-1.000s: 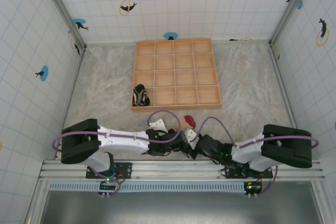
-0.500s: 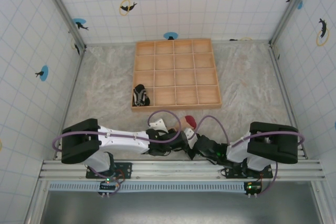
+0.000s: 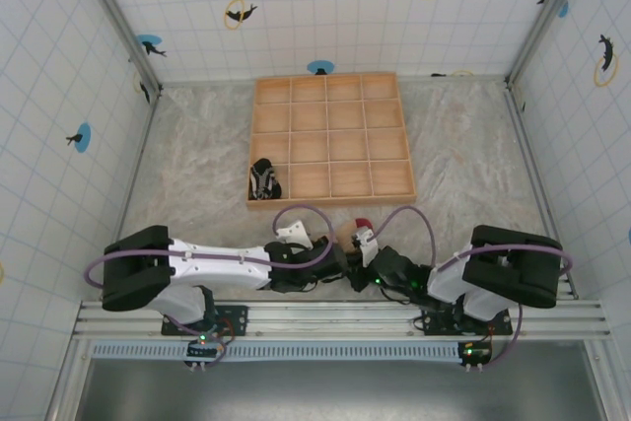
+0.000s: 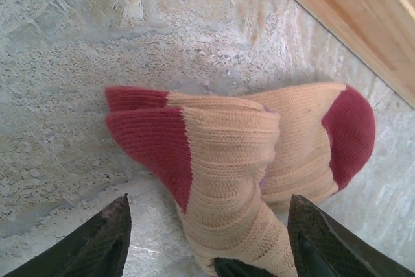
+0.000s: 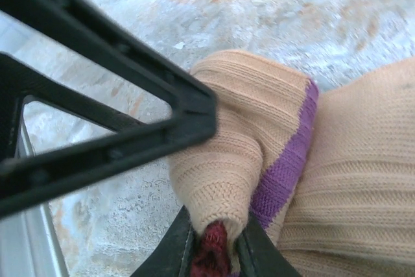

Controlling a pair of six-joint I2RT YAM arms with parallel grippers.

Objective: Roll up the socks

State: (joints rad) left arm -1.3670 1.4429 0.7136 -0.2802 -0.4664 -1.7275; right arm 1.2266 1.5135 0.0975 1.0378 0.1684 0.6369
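From left: the left gripper [image 4: 211, 241], clamped a moment ago, now has its fingers spread either side of the folded tan ribbed sock with dark red toe and heel [image 4: 240, 154]. The sock lies on the marbled grey table [image 3: 197, 204] just short of the wooden compartment tray [image 3: 330, 200], whose near-left cell holds the black-and-white striped sock [image 3: 262, 180]. The right gripper [image 5: 211, 244] has closed on the fold, so we judge the roll handed over to it; bare table lies either side, while the tray wall ahead and the near edge behind crowd the work.
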